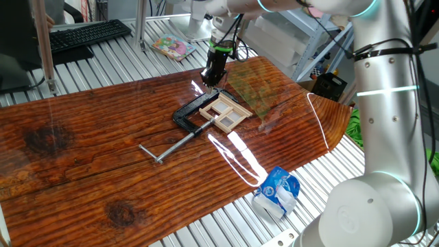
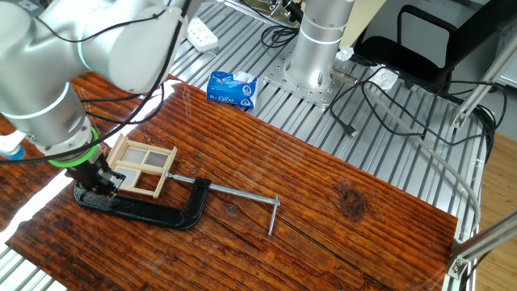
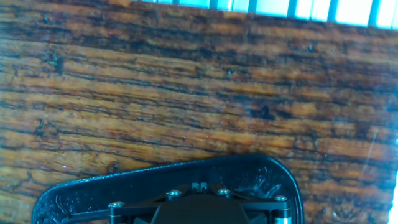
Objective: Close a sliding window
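The sliding window [image 1: 225, 112] is a small tan wooden frame with pale panes, lying flat on the wooden table [image 1: 82, 158]. It also shows in the other fixed view [image 2: 144, 166]. A black C-clamp [image 1: 186, 114] with a long grey screw rod [image 1: 180, 142] holds its edge; the clamp also shows in the other fixed view [image 2: 137, 212]. My gripper [image 1: 211, 77] points down at the window's far end, by the clamp's closed end [image 2: 101, 179]. Its fingertips look pressed together with nothing between them. In the hand view the clamp's black body [image 3: 93, 190] and the gripper [image 3: 199, 185] show; the window is hidden.
A blue and white packet [image 1: 278, 192] lies on the slatted metal bench past the table's edge, near the arm's base [image 2: 315, 73]. A keyboard [image 1: 89, 34] and a colourful booklet [image 1: 173, 46] lie behind the table. Cables [image 2: 388, 105] trail beside the base.
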Controlling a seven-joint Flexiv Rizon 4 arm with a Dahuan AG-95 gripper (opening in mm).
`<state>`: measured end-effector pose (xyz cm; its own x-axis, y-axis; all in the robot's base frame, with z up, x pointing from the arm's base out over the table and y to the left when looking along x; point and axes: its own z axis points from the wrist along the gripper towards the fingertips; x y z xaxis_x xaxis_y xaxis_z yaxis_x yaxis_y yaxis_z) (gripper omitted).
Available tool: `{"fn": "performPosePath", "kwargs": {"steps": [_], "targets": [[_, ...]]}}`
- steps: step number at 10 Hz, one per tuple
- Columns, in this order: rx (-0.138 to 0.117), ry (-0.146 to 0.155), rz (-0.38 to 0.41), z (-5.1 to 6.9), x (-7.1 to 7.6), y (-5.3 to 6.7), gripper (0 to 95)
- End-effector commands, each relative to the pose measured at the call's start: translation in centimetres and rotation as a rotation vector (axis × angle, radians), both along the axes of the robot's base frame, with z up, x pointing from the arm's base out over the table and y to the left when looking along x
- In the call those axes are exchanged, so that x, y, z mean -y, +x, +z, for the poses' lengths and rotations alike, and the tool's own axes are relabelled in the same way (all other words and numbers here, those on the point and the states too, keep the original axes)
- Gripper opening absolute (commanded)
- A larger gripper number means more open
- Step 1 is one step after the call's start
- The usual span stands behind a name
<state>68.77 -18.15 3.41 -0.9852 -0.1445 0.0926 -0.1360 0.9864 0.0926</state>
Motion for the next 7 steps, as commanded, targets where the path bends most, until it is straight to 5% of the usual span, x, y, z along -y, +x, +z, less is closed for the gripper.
{"fn": "performPosePath", "kwargs": {"steps": [1, 5, 7], "targets": [[0.007, 0.022, 0.011, -0.12, 0.15, 0.67, 0.0], [-0.039, 0.006, -0.024, -0.12, 0.15, 0.67, 0.0], [-0.028, -0.014, -0.026, -0.12, 0.15, 0.67, 0.0]]}}
